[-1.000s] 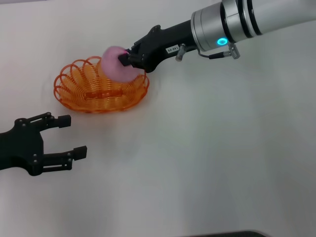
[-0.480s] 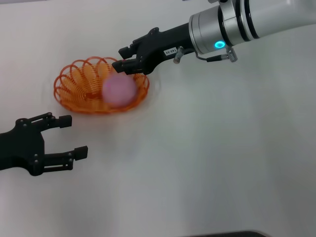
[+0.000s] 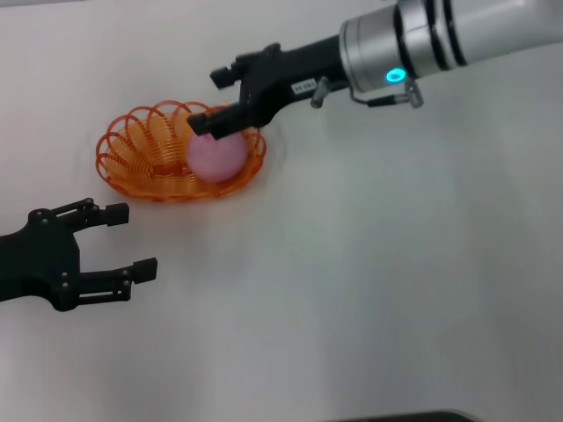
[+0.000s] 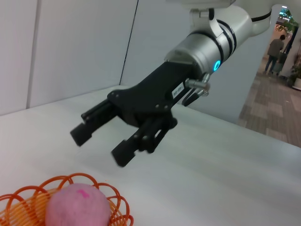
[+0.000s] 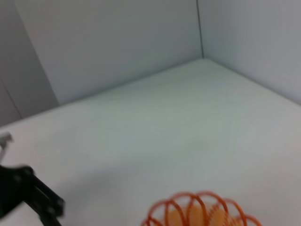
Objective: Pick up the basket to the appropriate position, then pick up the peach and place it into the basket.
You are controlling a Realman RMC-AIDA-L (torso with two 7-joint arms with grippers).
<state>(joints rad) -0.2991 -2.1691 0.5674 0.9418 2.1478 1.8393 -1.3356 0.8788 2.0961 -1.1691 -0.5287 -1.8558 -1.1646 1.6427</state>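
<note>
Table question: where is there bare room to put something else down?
The table is bare right of the basket and the left gripper. It is crowded at far left: the peach fills the basket, the open right gripper above it.

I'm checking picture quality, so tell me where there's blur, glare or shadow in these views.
Head view: even light, only a faint shadow on the table by the basket. Left wrist view: right gripper slightly motion-blurred, peach sharp. Right wrist view: soft overall, basket rim hazy. No glare anywhere.

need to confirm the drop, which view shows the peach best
The head view: the peach lies whole in the basket. The left wrist view cuts it off at the picture's edge; the right wrist view shows only basket loops.
</note>
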